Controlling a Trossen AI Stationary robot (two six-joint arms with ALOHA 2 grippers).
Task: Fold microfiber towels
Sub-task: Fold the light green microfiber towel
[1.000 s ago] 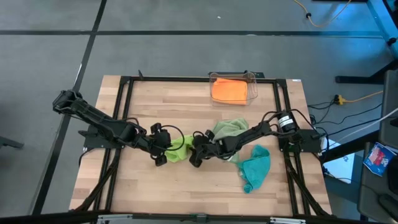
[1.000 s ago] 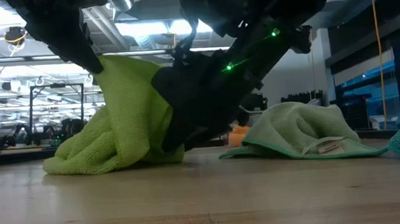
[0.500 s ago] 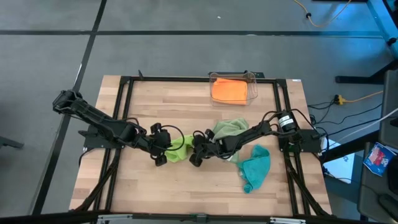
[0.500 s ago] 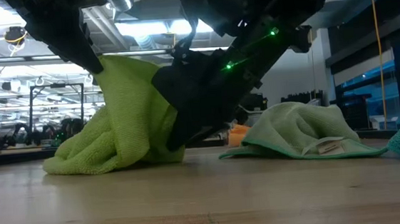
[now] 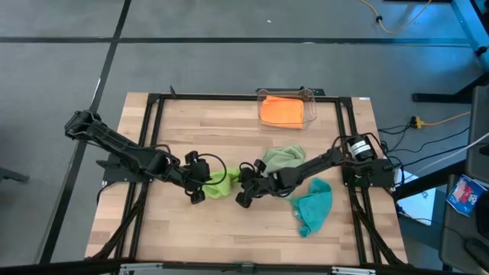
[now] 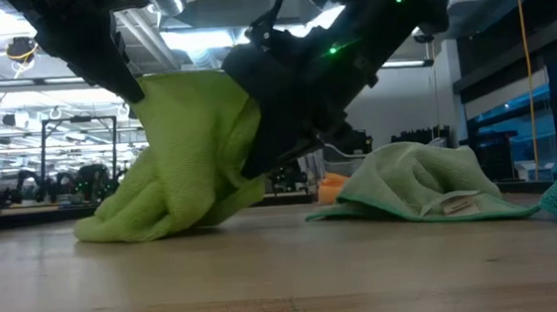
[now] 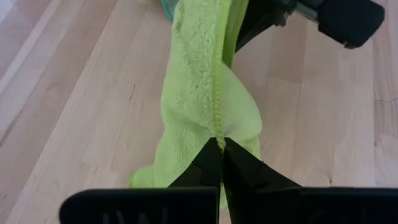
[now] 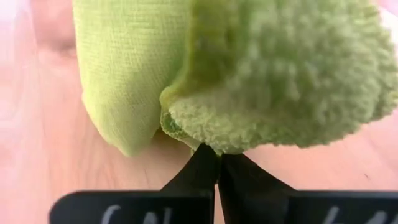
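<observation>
The lime green towel (image 5: pixel 221 182) is bunched at the table's middle, between my two grippers. My left gripper (image 7: pixel 221 145) is shut on its left side and my right gripper (image 8: pixel 217 157) is shut on its right side. In the low view the lime green towel (image 6: pixel 184 158) hangs as a tall heap with its bottom on the wood. The sage green towel (image 5: pixel 283 159) lies crumpled behind my right arm, and its white tag (image 6: pixel 455 205) shows. The teal towel (image 5: pixel 313 205) lies crumpled at the right. The orange towel (image 5: pixel 281 111) lies in the clear bin. My left gripper pinches the lime towel's stitched edge (image 7: pixel 217 127) between its two fingers, slanting down from the table's left. The cloth hangs below the fingers and its lower part (image 6: pixel 130 225) rests on the table. My right gripper pinches a fluffy edge of the lime towel (image 8: pixel 211 138) between its fingertips, slanting down from the table's right. One layer or several, I cannot tell. That side of the cloth is held off the table.
The clear plastic bin (image 5: pixel 309 107) stands at the table's far edge, right of centre. Bare wood (image 5: pixel 191 229) lies toward the near edge and the far left. A black frame rail (image 5: pixel 153 137) runs along the table's sides.
My right gripper has shut on the lime towel's right side and risen a little, drawing back toward the right. That side of the towel has come up off the table, while the left side stays held in place.
</observation>
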